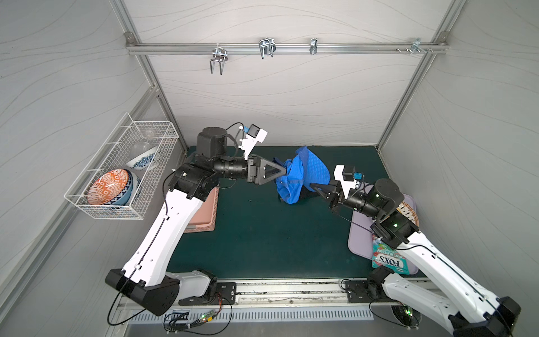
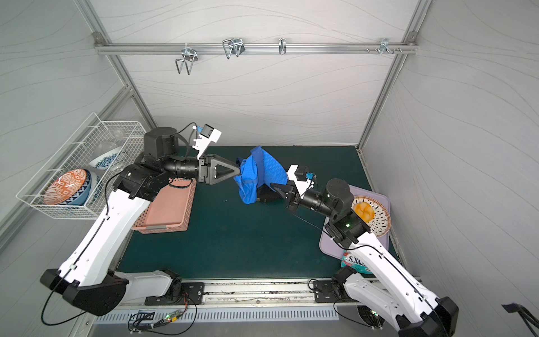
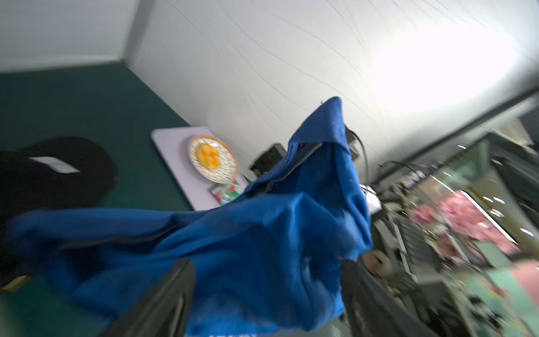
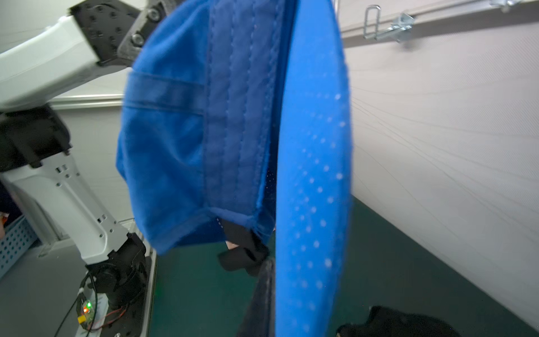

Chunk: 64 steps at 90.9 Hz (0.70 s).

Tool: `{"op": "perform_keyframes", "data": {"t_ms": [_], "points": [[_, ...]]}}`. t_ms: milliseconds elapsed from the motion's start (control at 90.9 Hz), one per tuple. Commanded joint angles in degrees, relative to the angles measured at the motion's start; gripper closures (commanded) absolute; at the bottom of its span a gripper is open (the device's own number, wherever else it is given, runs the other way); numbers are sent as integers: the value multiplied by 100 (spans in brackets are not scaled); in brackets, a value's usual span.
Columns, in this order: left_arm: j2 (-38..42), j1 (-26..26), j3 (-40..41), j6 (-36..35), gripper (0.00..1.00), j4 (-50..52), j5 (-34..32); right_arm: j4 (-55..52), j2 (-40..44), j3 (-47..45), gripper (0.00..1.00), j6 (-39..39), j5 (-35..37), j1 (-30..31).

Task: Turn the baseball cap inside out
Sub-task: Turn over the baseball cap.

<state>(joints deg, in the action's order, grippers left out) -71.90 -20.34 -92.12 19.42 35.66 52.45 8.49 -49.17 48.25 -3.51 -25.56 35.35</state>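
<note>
Blue fabric baseball cap (image 1: 294, 175) aloft over dark green mat (image 1: 262, 233), slightly toward 1 o'clock of centre; right gripper (image 1: 313, 186), at its 4 o'clock, clamped on it; left gripper (image 1: 282, 170), at 9 o'clock, jaws apart around its cloth; inner seams showing; inversion seemingly partial, crown still crumpled.

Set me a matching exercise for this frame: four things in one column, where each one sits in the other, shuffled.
Things
1. blue baseball cap
2. orange patterned bowl
3. FOX'S sweet packet
4. pink perforated basket

Places
A. in the white wire basket on the side wall
B. under the left arm, on the green mat
C. held above the mat, brim in the right gripper
D. on the lilac tray

Pairs: 1-C, 2-A, 3-D, 4-B
</note>
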Motion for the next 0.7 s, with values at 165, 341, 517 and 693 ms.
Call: {"op": "perform_keyframes", "data": {"t_ms": [165, 341, 517, 693], "points": [[998, -975, 605, -2192, 20, -834, -3966, -2571, -181, 842, 100, -1877, 2881, 184], [690, -2447, 930, -2970, 22, -1362, -4911, -2732, -480, 1049, 100, -1820, 3943, 577], [257, -3287, 1550, -3377, 20, -2370, -5257, -2987, -751, 1419, 100, -2029, 4037, 737], [-121, -3417, 2125, -3769, 19, -3001, -6106, -3164, -756, 1621, 100, -2538, 3746, 750]]}}
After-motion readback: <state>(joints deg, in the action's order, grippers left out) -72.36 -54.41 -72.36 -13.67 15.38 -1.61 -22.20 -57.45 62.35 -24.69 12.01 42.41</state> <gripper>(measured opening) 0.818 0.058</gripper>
